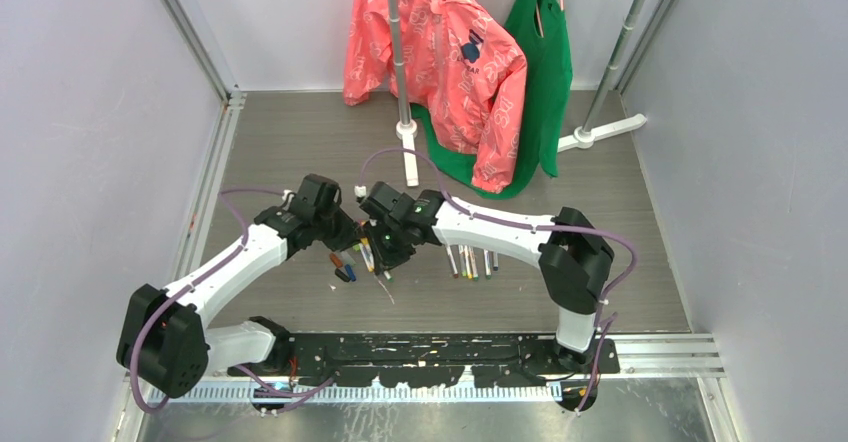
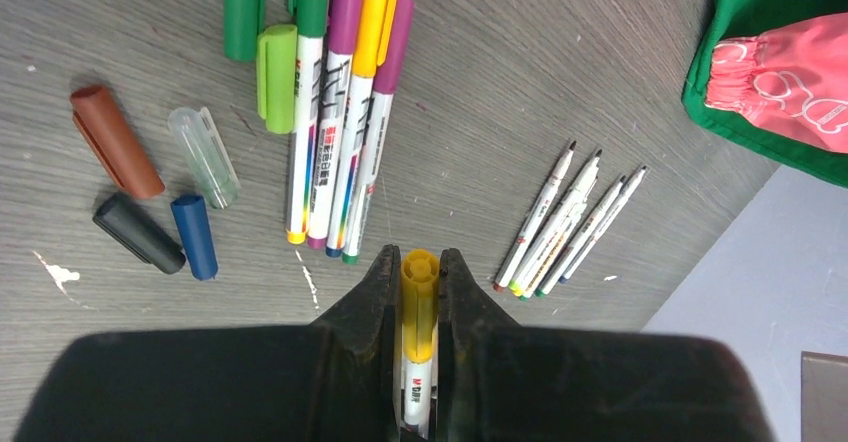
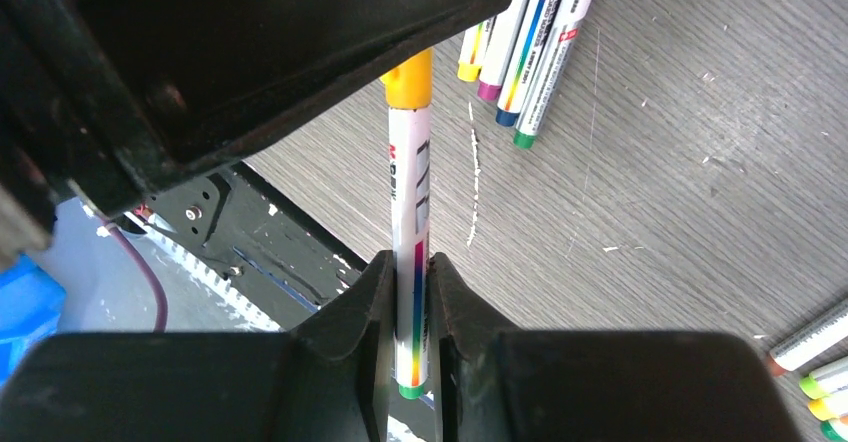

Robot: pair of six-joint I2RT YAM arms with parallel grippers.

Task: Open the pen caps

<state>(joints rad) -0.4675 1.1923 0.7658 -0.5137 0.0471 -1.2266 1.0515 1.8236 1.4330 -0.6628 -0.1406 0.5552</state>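
Left claw (image 2: 420,265) is clamped tight on a yellow cap (image 2: 420,307); right claw (image 3: 410,262) pinches the barrel of the same pen (image 3: 408,182), above the counter (image 2: 500,82). Loose caps (image 2: 193,235) lie at ten o'clock from the left claw.

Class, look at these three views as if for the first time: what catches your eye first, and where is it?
Mid-table, one pen is gripped at both ends: the left gripper clamps its yellow cap, and the right gripper clamps its white barrel. Loose caps lie on the table beside a row of capped pens. A bright pink jacket hangs at the back.
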